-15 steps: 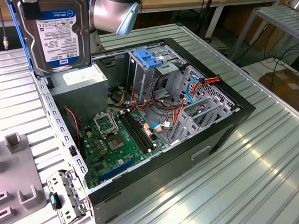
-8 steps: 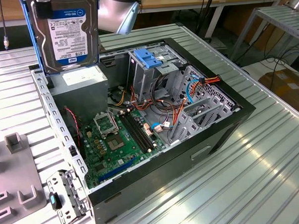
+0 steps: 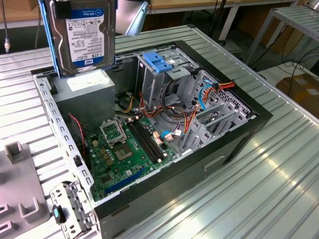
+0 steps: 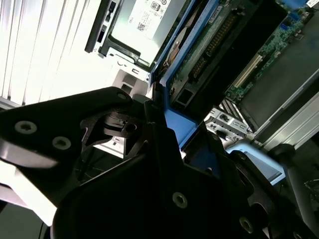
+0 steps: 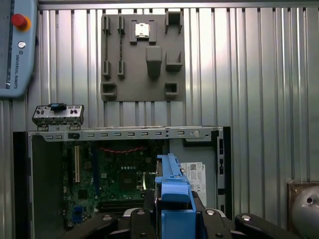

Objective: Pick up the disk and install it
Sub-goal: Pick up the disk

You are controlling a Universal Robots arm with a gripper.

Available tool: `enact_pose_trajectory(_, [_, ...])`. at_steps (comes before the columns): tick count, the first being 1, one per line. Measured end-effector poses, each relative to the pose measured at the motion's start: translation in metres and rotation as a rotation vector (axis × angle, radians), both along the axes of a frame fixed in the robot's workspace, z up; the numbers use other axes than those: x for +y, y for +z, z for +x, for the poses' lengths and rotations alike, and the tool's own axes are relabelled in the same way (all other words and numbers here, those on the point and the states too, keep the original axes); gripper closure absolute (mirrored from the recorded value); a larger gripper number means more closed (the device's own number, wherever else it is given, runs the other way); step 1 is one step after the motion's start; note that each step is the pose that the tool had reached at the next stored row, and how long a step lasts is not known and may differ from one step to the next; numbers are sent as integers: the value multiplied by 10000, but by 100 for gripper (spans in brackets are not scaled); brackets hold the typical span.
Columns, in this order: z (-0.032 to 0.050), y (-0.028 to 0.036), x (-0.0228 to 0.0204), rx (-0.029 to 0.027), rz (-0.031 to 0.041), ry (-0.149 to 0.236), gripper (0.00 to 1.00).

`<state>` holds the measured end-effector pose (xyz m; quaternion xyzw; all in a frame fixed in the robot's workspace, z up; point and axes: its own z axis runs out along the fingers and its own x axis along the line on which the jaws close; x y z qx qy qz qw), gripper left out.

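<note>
Gripper [image 5: 174, 213] is clamped on the disk [image 3: 86, 35]: in the first wrist view its black jaws sit 1 on each side of the blue carrier frame, seen edge-on. In the exterior view the disk hangs upright, clear of everything, label facing the camera, blue frame down its edge on the exterior view's left. It is above the corner of the open case [image 3: 244, 127] where the PSU [image 3: 87, 92] lies. The exact grip pts are hard to make out there, prob. at the disk's top edge.

In the second wrist view the disk's [image 4: 212, 47] green circuit-board side shows past the gripper body.

Inside the case: mobo [image 3: 126, 152] and cage [image 3: 160, 66] w/ blue handle. The case lies on the ribbed table [image 3: 279, 193]. A grey fixture plate [image 5: 135, 77] and a small bracket [image 3: 68, 209] lie beside the case.
</note>
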<state>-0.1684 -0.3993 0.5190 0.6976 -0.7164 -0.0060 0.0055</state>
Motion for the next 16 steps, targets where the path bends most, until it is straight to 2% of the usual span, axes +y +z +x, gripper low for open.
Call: enact_pose_trajectory(16, [261,0,0,1,-2,0,63])
